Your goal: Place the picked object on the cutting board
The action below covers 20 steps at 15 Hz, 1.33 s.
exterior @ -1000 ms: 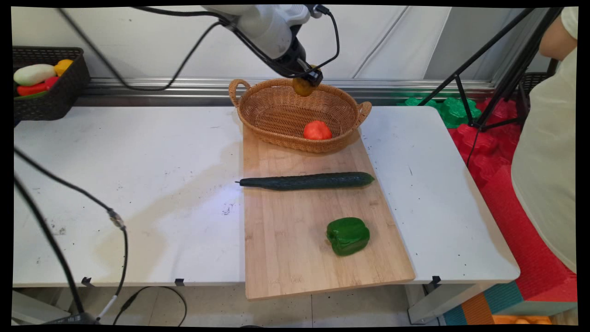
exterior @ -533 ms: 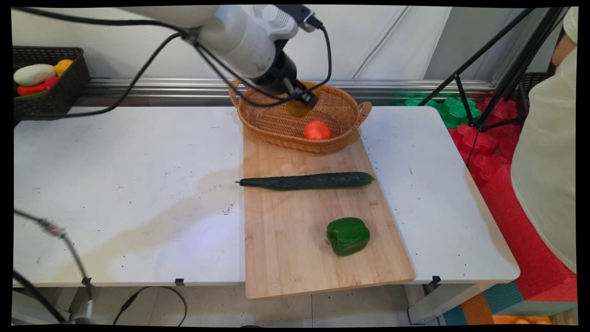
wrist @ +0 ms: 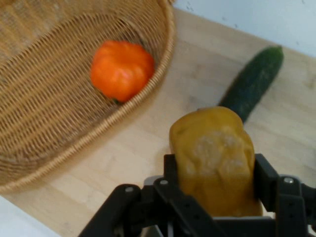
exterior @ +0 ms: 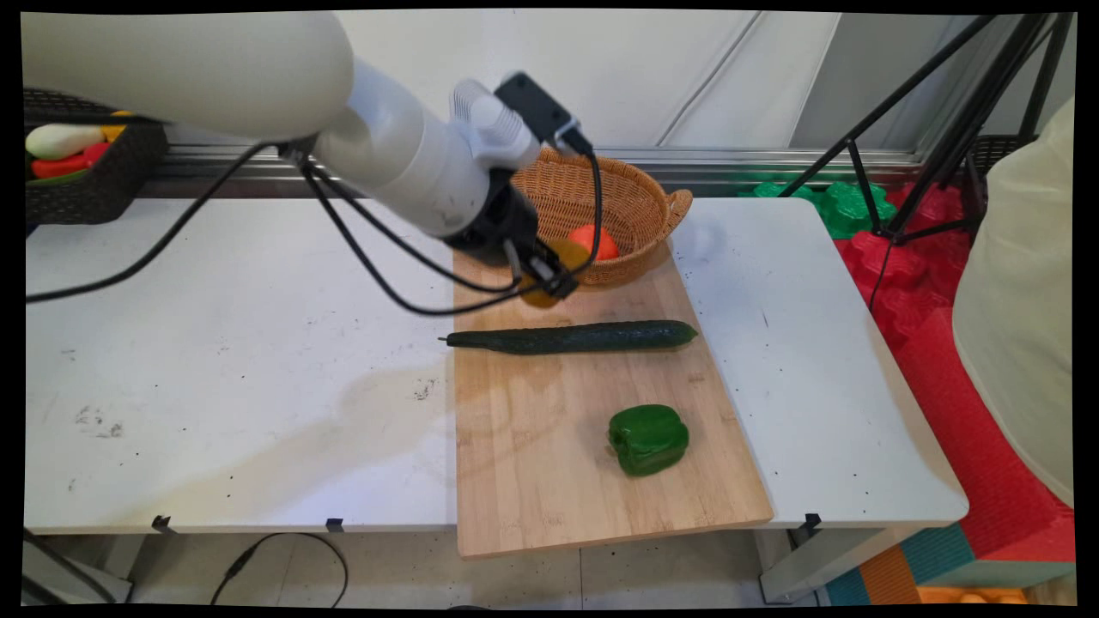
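My gripper (exterior: 549, 279) (wrist: 215, 170) is shut on a yellow-brown potato-like vegetable (exterior: 543, 294) (wrist: 214, 160). It hangs well above the wooden cutting board (exterior: 549, 429) (wrist: 123, 163), between the wicker basket (exterior: 635, 206) (wrist: 54, 123) and the long dark cucumber (exterior: 571, 336) (wrist: 252, 81). An orange-red tomato (exterior: 597, 241) (wrist: 121, 69) lies inside the basket. A green bell pepper (exterior: 648, 439) rests nearer the board's front end.
A dark basket (exterior: 86, 184) with several vegetables stands at the far left edge of the white table (exterior: 240, 360). Black cables hang from the arm. A tripod (exterior: 936, 146) and a person (exterior: 1022, 283) stand off the table's right side, over red and green floor mats.
The gripper with the vegetable has moved level toward the near side, from above the basket's far rim to well above the board in front of the basket.
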Each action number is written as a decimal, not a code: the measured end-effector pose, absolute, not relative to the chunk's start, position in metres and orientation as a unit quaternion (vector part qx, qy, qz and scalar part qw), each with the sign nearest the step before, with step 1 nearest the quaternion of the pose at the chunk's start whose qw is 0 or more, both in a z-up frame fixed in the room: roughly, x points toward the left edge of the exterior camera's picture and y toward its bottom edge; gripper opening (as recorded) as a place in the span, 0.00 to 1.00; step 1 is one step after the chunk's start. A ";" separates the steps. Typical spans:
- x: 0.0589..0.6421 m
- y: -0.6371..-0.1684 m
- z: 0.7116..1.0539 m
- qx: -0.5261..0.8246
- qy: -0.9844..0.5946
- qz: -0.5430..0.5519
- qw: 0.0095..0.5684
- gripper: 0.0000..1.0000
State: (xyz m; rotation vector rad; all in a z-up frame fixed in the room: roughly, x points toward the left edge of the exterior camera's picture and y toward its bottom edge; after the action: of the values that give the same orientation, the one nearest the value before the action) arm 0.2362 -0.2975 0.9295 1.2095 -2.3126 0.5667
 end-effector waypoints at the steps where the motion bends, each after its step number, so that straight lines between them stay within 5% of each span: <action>1: 0.234 -0.294 0.924 0.438 -0.846 0.201 0.229 0.00; 20: 0.202 -0.291 0.822 0.397 -0.888 0.141 0.184 0.00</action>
State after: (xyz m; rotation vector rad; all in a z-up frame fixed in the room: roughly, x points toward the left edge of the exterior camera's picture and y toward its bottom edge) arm 0.2022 -0.2906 0.8217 1.1188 -2.5043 0.3973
